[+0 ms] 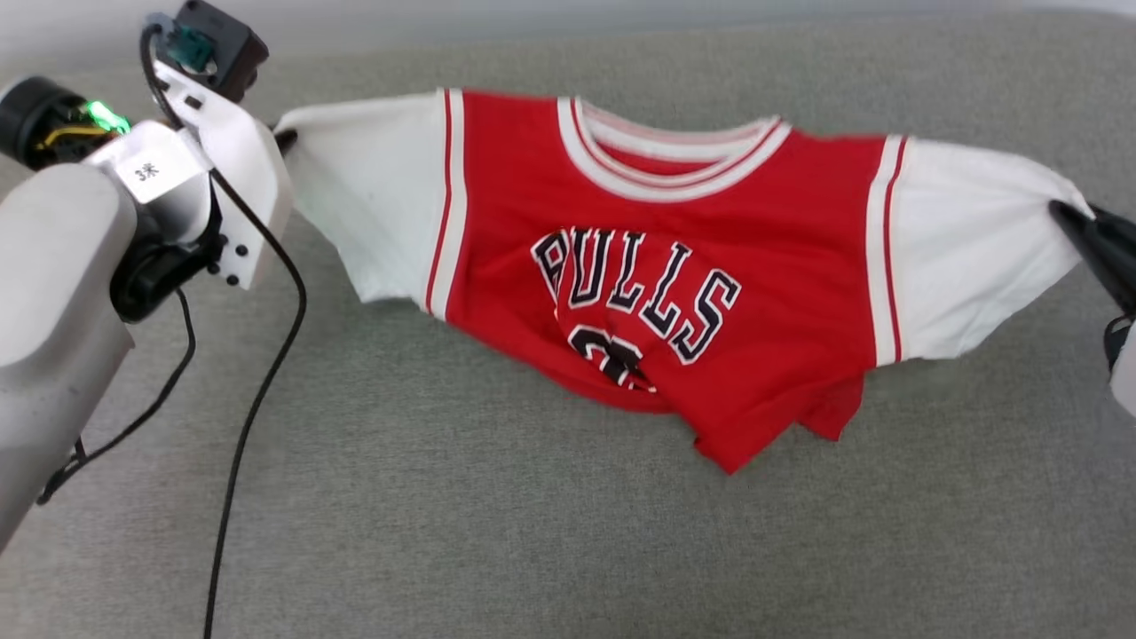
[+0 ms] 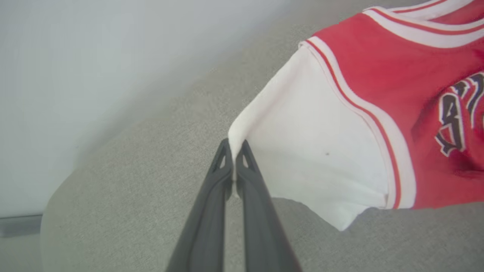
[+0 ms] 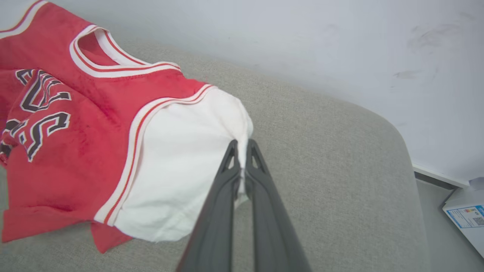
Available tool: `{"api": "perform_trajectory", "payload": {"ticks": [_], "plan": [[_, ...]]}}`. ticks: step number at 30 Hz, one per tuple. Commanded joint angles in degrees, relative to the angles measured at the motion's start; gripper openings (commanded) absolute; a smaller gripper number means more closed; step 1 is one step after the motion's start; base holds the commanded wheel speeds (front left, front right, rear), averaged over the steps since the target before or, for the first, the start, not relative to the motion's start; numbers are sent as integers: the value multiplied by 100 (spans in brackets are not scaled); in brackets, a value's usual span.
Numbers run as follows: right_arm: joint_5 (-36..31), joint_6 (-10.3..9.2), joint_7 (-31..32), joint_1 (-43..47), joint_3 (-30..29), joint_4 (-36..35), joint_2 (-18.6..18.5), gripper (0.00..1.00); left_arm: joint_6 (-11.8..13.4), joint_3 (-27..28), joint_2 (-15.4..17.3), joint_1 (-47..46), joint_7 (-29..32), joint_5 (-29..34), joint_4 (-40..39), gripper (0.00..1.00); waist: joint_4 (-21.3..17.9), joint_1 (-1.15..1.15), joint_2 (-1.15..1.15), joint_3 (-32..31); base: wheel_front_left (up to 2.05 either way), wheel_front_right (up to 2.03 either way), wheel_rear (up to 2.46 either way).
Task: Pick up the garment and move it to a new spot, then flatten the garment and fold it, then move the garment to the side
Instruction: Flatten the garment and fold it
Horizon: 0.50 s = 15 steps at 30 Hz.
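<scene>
The garment (image 1: 657,257), a red jersey T-shirt with white sleeves and black "BULLS" lettering, is stretched across the grey surface with its lower hem crumpled. My left gripper (image 1: 286,139) is shut on the tip of the white sleeve at the left; the left wrist view shows white cloth pinched between the fingertips of that gripper (image 2: 235,145), beside the garment (image 2: 378,113). My right gripper (image 1: 1065,213) is shut on the tip of the other white sleeve; the right wrist view shows the gripper (image 3: 242,145) pinching the garment (image 3: 113,124) there.
A grey fabric-covered surface (image 1: 550,532) lies under everything, with a pale wall (image 3: 302,37) behind its far edge. Black cables (image 1: 257,399) hang from my left arm over the surface. A white box (image 3: 467,219) sits on the floor past the surface's rounded corner.
</scene>
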Motion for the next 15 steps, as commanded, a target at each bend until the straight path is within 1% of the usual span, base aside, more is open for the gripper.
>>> {"api": "perform_trajectory", "payload": {"ticks": [1, 4, 9, 15], "plan": [[-2, -8, -42, -86, -59, -31, -64, 0, 1, -2, 50, -122, -184, 94, -115, 0, 119, 0, 0, -242, 0, 0, 0], [-31, -8, -83, -159, -119, -73, -130, 0, 17, 76, 105, -180, -527, 178, -345, 0, 189, 0, 0, -459, 0, 0, 0], [-101, -8, -140, -413, -249, -168, -228, 0, 181, 218, 152, -338, -954, 339, -757, 0, 265, 0, 0, -791, 0, 0, 0], [-127, -8, -91, -877, -355, -194, -345, 0, 368, 392, 164, -574, -1288, 494, -1172, 0, 303, 0, 0, -1093, 0, 0, 0]]}}
